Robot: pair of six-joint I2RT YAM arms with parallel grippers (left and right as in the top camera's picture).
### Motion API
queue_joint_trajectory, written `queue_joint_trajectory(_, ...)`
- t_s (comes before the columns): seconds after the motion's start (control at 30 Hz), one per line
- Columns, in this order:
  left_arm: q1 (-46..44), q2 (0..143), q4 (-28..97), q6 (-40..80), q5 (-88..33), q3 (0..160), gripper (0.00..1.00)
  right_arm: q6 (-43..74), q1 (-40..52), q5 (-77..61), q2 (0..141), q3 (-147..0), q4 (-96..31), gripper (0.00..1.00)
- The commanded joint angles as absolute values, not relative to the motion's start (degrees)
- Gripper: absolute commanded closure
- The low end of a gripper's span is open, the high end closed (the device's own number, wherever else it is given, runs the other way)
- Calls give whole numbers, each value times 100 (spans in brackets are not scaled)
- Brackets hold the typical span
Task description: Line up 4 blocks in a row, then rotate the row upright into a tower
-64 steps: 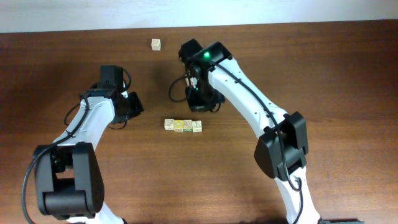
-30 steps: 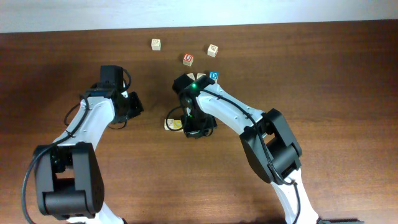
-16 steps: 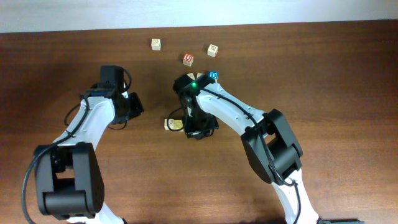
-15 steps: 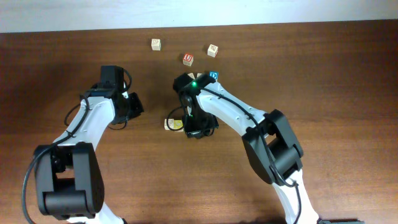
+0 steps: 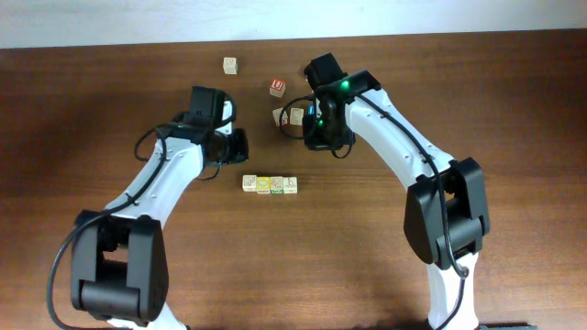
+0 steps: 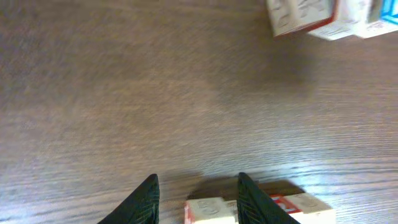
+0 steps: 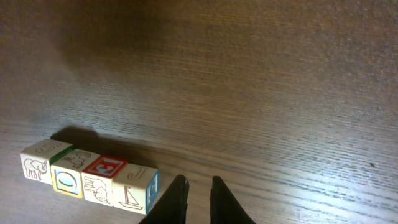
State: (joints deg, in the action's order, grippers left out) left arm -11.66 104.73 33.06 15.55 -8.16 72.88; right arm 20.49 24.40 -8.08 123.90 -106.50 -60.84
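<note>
Four pale wooden blocks [image 5: 270, 184] lie in a touching row on the table's middle. The right wrist view shows them as an elephant block [image 7: 36, 163], a yellow-faced one [image 7: 67, 181], a red-topped one [image 7: 101, 176] and a "J" sailboat block [image 7: 132, 189] with a blue side. My right gripper [image 7: 198, 190] hovers just right of the "J" block, its fingers a narrow gap apart and empty. My left gripper [image 6: 196, 190] stands open above the row's end block [image 6: 210, 211], which shows near its right finger [image 6: 250, 200]. From overhead, the left gripper [image 5: 238, 147] sits behind the row's left end and the right gripper [image 5: 321, 139] behind its right end.
A red "U" cube [image 5: 278, 87], a pale cube [image 5: 230, 65] and another pale cube [image 5: 282, 116] lie at the back, near the right arm. The left wrist view catches a red-edged cube [image 6: 303, 15] and a blue-edged one [image 6: 384, 14] at its top right.
The right arm has lifted off the row and drawn back toward the far side, uncovering all four blocks. The left arm has swung right, up to the row.
</note>
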Motion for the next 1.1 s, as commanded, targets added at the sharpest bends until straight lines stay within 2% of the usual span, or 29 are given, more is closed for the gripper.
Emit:
queue_joint_trajectory(0.0, -1389, 10820, 3234, 1500, -773, 7625, 66, 1977, 2429, -655, 12331, -10595, -5988, 78)
queue_joint_trajectory(0.03, -1446, 10930, 3236, 1535, -773, 7664, 69, 1979, 2429, -589, 12352, -10591, -5953, 79)
queue_joint_trajectory(0.1, -1588, 11216, 3236, 1728, -642, 7677, 88, 1994, 2429, -388, 12427, -10591, -5957, 78)
queue_joint_trajectory(0.23, -1636, 11358, 3284, 1728, -554, 7677, 100, 1994, 2429, -377, 12652, -10591, -5957, 79)
queue_joint_trajectory(1.07, -1651, 11358, 3872, 1726, -582, 7675, 100, 1994, 2429, -355, 13026, -10591, -5846, 79)
